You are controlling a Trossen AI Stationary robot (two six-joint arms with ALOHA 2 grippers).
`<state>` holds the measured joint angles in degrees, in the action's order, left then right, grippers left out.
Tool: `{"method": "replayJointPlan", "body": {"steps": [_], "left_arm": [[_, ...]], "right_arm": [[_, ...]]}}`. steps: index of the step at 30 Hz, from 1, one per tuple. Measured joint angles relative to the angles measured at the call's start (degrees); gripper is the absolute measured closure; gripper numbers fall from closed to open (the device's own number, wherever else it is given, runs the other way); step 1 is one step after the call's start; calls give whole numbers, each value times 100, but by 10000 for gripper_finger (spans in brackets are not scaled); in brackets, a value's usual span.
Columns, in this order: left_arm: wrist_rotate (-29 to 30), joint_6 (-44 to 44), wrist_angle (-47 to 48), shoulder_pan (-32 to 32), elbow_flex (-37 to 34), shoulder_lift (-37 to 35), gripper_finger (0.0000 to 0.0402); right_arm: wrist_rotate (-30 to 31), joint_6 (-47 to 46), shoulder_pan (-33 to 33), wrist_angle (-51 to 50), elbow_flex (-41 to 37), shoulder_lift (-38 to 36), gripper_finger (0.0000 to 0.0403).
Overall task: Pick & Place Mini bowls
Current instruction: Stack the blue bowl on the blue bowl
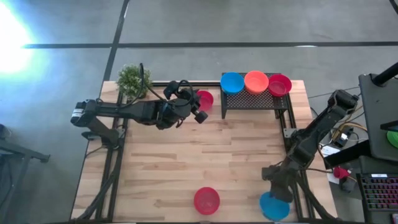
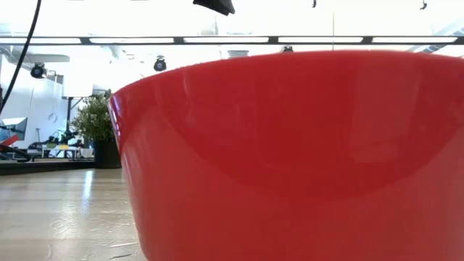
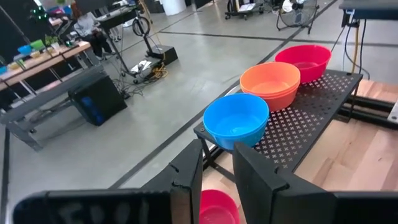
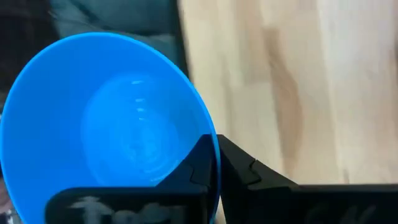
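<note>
A stack of blue mini bowls, a stack of orange [image 1: 255, 81] ones and a red [image 1: 279, 84] bowl stand in a row on a black perforated rack [image 1: 252, 99] at the far edge. Another red bowl [image 1: 204, 99] sits just left of the rack. My left gripper [image 1: 200, 111] is beside it, open by a narrow gap [image 3: 217, 180], and the bowl [image 3: 217, 208] shows through that gap. A third red bowl [image 1: 206, 200] rests near the near edge and fills the low view [image 2: 290, 159]. My right gripper [image 1: 277, 190] is shut on a blue bowl [image 1: 274, 205] at the near right corner. My right gripper [image 4: 217, 165] pinches the blue bowl's rim [image 4: 211, 140] on the side nearest the wrist, one finger inside the bowl and one outside. The fingers come from above, slanting down. The bowl [image 4: 106, 124] sits mouth up; I cannot tell whether it touches the table.
A small green potted plant [image 1: 132, 79] stands at the far left corner, close to my left arm. The middle of the wooden table [image 1: 205, 149] is bare. Black frame rails [image 1: 289, 118] run along the right side. A desk with equipment stands right of the table.
</note>
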<state>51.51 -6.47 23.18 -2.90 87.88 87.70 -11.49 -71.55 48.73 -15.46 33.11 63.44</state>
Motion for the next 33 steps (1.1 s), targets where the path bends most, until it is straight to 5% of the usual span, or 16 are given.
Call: {"method": "replayJointPlan", "body": {"steps": [16, 23, 33], "left_arm": [[-1, 665, 183, 0, -2, -186, 317], [-1, 656, 343, -2, -2, -444, 317], [-74, 665, 356, -2, -2, -535, 317]], "right_arm": [[2697, 274, -1325, -4398, 3261, 7, 395], [2820, 645, -2750, -5235, 4043, 7, 395], [2609, 3097, -5622, -5196, 5085, 42, 395]]}}
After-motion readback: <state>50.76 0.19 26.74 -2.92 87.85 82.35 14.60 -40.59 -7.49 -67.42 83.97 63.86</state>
